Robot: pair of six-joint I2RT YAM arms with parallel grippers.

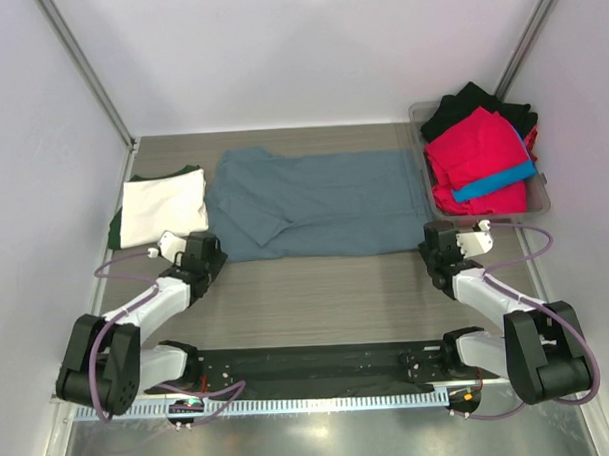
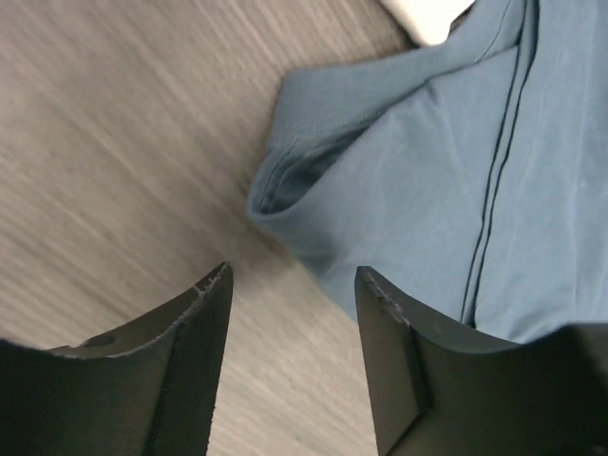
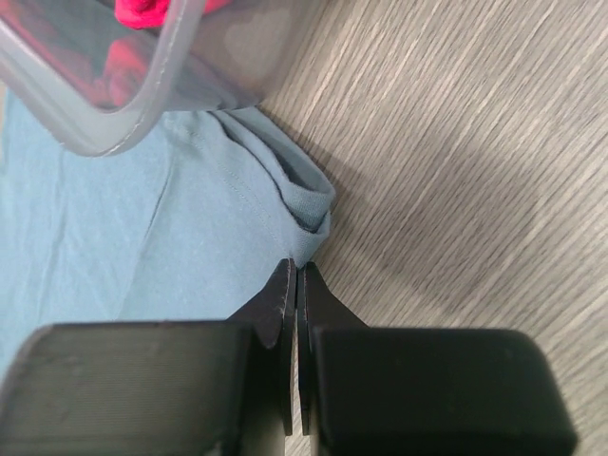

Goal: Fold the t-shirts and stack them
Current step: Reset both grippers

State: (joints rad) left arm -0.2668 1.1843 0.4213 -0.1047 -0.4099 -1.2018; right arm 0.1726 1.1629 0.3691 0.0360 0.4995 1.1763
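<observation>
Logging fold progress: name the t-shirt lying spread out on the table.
The slate blue-grey t-shirt, spread flat mid-table; the cream-white t-shirt sits folded, the red t-shirt heaped in the bin.

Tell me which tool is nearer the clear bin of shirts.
Right. The right tool sits just off the near-left corner of the bin; the left tool is far across the blue-grey t-shirt.

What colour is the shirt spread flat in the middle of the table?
The t-shirt is slate blue-grey, clearest from the top camera.

A clear plastic bin (image 1: 524,212) sits in the far right corner of the grey wood-grain table (image 1: 327,297), and a black strip (image 1: 319,366) runs along the table's near edge.
</observation>
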